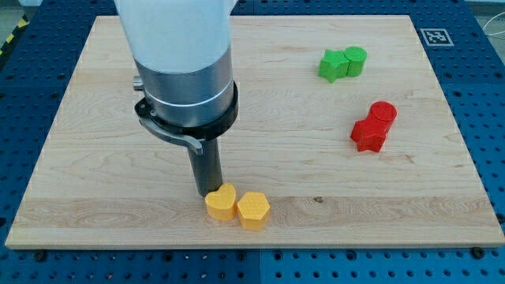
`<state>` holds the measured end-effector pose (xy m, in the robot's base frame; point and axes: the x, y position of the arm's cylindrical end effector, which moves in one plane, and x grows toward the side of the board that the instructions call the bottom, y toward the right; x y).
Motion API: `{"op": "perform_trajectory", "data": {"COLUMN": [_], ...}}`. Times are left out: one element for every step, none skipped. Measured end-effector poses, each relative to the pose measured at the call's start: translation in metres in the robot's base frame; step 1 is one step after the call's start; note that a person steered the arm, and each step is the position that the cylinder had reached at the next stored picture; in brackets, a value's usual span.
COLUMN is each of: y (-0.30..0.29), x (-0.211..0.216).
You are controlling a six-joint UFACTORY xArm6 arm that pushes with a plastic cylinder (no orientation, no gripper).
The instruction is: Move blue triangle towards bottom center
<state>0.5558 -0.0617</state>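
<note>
No blue triangle shows anywhere in the camera view; the arm's wide body covers part of the board at the upper left. My tip [205, 192] rests on the wooden board [95, 158] at the lower middle. It touches or nearly touches the upper left edge of a yellow heart-shaped block [221, 203]. A yellow hexagon block [253, 210] sits against the heart's right side.
A green star-like block [334, 66] and a green cylinder [356, 60] sit together at the upper right. A red cylinder [383, 113] and another red block [368, 135] sit together at the right. The board lies on a blue perforated table [481, 95].
</note>
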Motion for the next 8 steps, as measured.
{"op": "perform_trajectory", "data": {"y": [-0.031, -0.071, -0.119, -0.171, -0.197, -0.198, -0.165, -0.135], "x": [-0.026, -0.057, -0.079, -0.104, -0.152, -0.193, -0.208, -0.209]}}
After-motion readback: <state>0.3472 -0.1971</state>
